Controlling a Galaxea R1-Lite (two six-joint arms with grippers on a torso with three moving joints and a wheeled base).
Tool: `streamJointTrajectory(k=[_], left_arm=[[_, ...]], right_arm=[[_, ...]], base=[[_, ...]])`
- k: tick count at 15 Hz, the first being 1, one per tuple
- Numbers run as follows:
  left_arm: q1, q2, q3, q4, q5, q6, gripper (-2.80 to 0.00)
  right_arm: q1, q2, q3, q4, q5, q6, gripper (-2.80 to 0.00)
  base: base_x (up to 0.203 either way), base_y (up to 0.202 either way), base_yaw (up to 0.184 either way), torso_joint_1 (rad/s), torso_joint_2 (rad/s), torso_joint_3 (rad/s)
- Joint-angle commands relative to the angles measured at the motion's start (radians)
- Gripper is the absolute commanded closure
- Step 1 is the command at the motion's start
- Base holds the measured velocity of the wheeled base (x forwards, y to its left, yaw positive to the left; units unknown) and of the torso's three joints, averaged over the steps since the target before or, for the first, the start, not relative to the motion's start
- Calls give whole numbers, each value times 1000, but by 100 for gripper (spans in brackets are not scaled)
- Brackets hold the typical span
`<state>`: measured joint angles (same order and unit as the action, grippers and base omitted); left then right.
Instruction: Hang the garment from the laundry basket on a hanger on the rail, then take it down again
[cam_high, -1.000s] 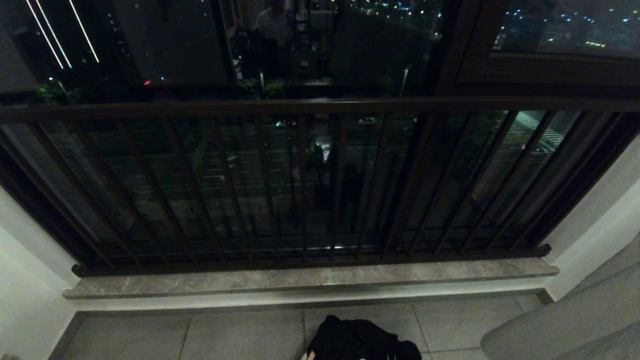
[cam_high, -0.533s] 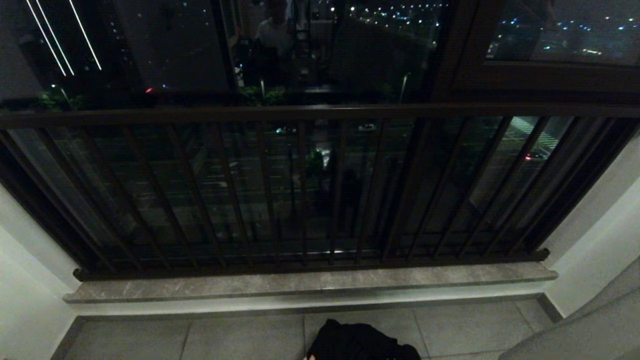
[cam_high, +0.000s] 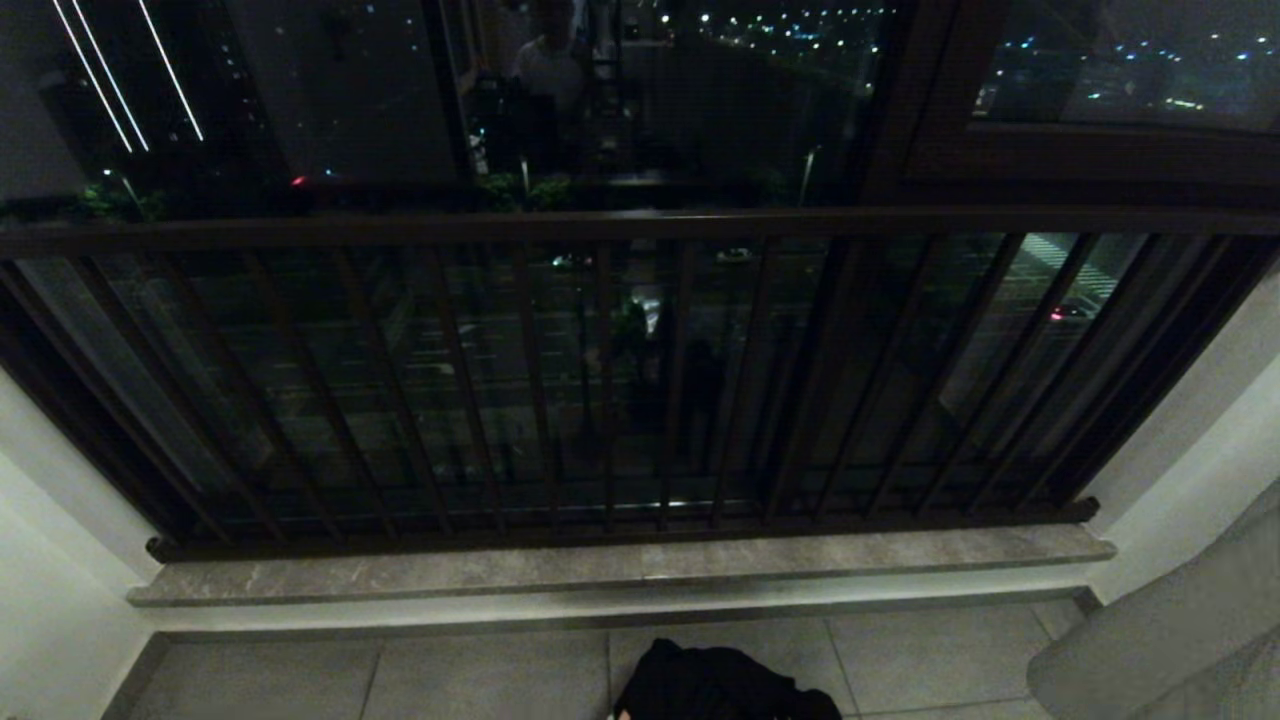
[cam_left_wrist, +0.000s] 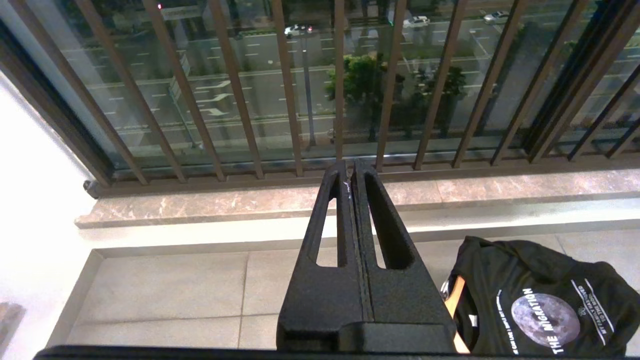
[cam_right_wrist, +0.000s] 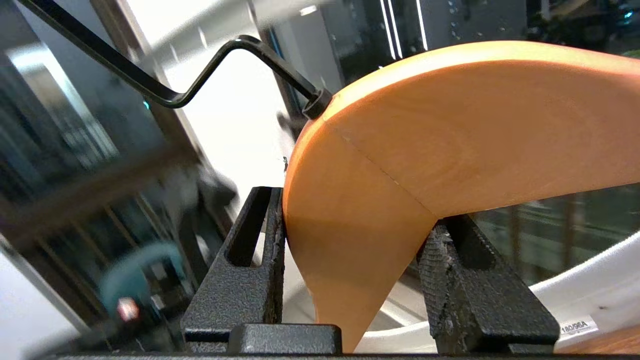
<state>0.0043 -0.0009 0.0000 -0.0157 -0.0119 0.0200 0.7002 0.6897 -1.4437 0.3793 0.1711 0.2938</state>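
Right gripper (cam_right_wrist: 350, 260) seen only in right wrist view: textured black fingers (cam_right_wrist: 250, 270) clamp smooth orange wooden hanger (cam_right_wrist: 450, 140), dark bent metal hook (cam_right_wrist: 200, 85) rising from its top; white cloth (cam_right_wrist: 590, 295) draped below hanger, small tag on it. Left gripper (cam_left_wrist: 352, 175), only in left wrist view, fingers pressed together, holding nothing. Nearest on grey floor tiles (cam_high: 480, 670): crumpled black T-shirt (cam_high: 720, 685), moon print and second orange hanger (cam_left_wrist: 455, 300) beneath it visible only from left wrist. Basket rim not discernible. Farther: marble sill (cam_high: 620, 565), then dark vertical-bar railing (cam_high: 600, 380), night window beyond.
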Motion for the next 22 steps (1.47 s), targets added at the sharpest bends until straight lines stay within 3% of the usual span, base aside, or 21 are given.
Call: streamJointTrajectory(k=[1, 7, 10, 13, 18, 22], left_arm=[[0, -1, 2, -1, 0, 0, 0], [0, -1, 2, 0, 0, 0, 0], [1, -1, 2, 0, 0, 0, 0], [0, -1, 2, 0, 0, 0, 0], [1, -2, 2, 0, 0, 0, 0], [2, -1, 2, 0, 0, 0, 0]], right_arm=[[9, 84, -42, -16, -7, 24, 0], [8, 212, -64, -172, -61, 100, 0], [-3, 255, -85, -194, -117, 162, 0], [-15, 273, -85, -194, -106, 175, 0], [-15, 296, -73, -100, 170, 161, 0], [-16, 379, -63, -66, 303, 36, 0]], base=[[0, 0, 0, 0, 0, 0], [0, 0, 0, 0, 0, 0], [0, 0, 0, 0, 0, 0], [0, 0, 0, 0, 0, 0], [0, 0, 0, 0, 0, 0], [0, 0, 0, 0, 0, 0]])
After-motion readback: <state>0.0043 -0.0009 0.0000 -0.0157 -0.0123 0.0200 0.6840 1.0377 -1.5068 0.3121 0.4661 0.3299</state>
